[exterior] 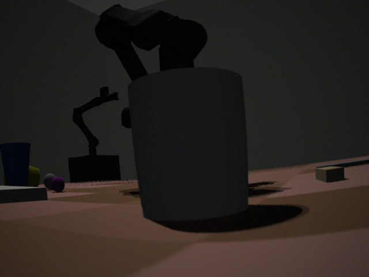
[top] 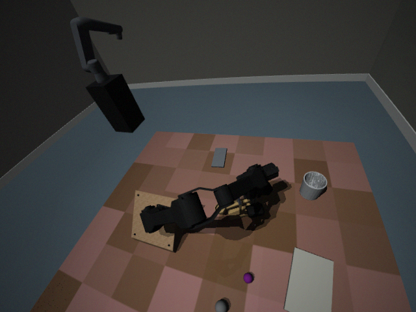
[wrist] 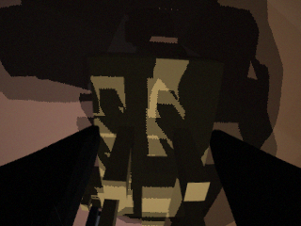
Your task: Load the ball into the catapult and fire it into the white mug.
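The wooden catapult (top: 236,207) (wrist: 165,97) stands on the checkered mat, mostly in the arm's shadow, left of the white mug (top: 312,186) (exterior: 190,143). My gripper (wrist: 156,135) is low over the catapult with its fingers open, one on each side of the frame and apart from it. In the top view the arm hides the fingers. A purple ball (top: 247,277) (exterior: 57,183) and a grey ball (top: 221,305) (exterior: 48,179) lie on the mat near the front edge, far from the gripper. The mug stands upright. I cannot see a ball in the catapult.
A white sheet (top: 311,282) (exterior: 21,193) lies at the front right, with a blue cup (exterior: 14,164) and a yellow thing (exterior: 34,175) by it. A small grey plate (top: 219,156) lies at the back. A tan block (exterior: 329,173) sits on the mat. A second arm on a black pedestal (top: 114,101) stands off the mat.
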Controlling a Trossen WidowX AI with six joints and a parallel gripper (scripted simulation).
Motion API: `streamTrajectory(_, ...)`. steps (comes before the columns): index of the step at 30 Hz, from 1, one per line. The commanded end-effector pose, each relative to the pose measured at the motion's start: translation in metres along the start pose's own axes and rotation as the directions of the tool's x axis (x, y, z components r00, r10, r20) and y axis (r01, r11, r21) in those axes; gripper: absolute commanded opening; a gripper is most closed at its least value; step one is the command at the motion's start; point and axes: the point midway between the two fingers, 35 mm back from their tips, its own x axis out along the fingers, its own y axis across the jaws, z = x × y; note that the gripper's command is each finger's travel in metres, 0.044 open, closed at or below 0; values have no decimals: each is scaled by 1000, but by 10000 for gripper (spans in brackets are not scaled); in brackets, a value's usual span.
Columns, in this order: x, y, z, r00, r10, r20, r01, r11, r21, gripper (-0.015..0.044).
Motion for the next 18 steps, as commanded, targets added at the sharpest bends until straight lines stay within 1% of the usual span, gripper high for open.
streamTrajectory(1,-10,0,1,1000,1,1,-1,1000,2,420)
streamTrajectory(2,-23,1,3,1000,2,1,-2,1000,1,440)
streamTrajectory(5,-76,1,3,1000,4,1,-4,1000,0,440)
streamTrajectory(7,-98,1,0,1000,4,1,-4,1000,-1,440)
streamTrajectory(10,-100,1,0,1000,4,1,-4,1000,-1,440)
streamTrajectory(11,-88,3,4,1000,0,16,0,1000,-6,440)
streamTrajectory(15,-91,3,4,1000,1,17,-1,1000,-6,440)
streamTrajectory(16,-101,3,4,1000,2,21,-2,1000,-5,440)
streamTrajectory(18,-134,3,2,999,5,32,-5,1000,-1,440)
